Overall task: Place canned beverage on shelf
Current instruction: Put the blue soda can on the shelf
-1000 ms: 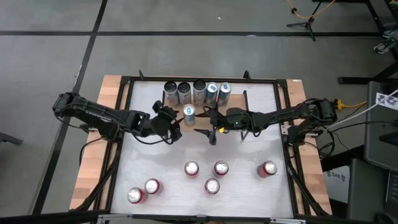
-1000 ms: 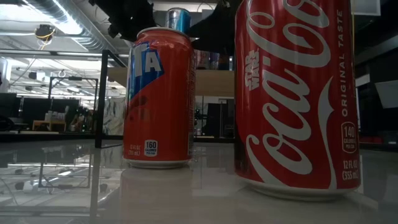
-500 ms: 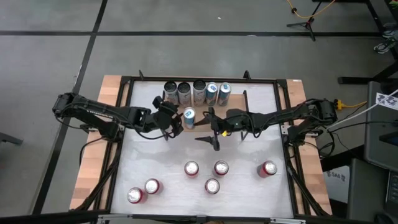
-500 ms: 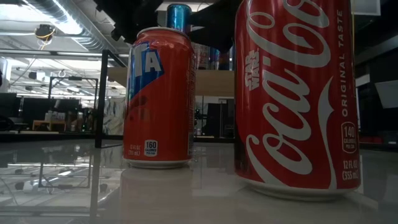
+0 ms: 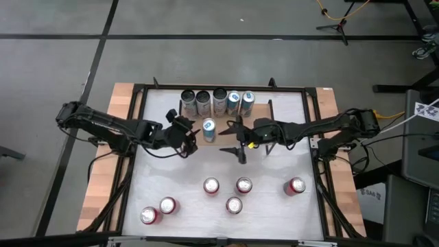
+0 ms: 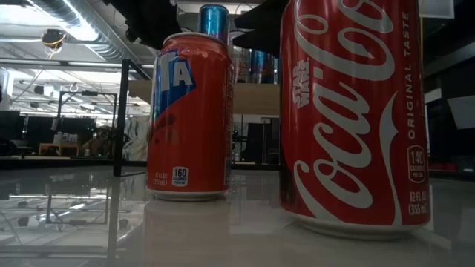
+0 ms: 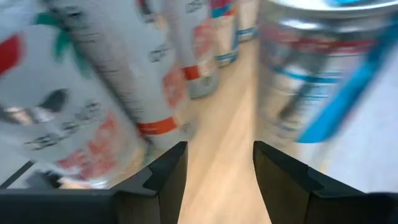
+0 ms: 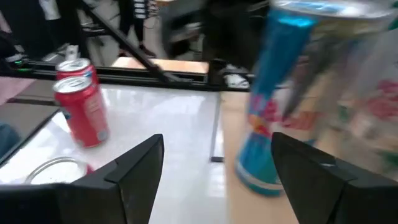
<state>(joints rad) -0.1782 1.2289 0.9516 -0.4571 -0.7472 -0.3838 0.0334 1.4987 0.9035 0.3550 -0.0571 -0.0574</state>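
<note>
The shelf's light wood plank (image 7: 227,137) stands at the table's far middle and shows in the low view (image 6: 256,96). Several cans (image 5: 219,100) stand in a row along its far side. A blue can (image 5: 209,129) stands upright nearer the front, between my two grippers; its top shows in the low view (image 6: 214,18). My left gripper (image 5: 186,135) is open and empty just left of it, with the blue can (image 7: 317,74) ahead of its fingers. My right gripper (image 5: 240,145) is open and empty to its right, the blue can (image 8: 273,112) close ahead.
Several red cans stand upright on the white table nearer the front edge: three in the middle (image 5: 234,204), one at the right (image 5: 295,186), two at the near left (image 5: 158,210). A Fanta can (image 6: 189,119) and a Coca-Cola can (image 6: 349,111) fill the low view.
My left gripper has hardly moved and stays just left of the blue can. More of the can's top now shows in the low view. My right gripper has shifted slightly toward the right. The blue can stays upright on the shelf.
</note>
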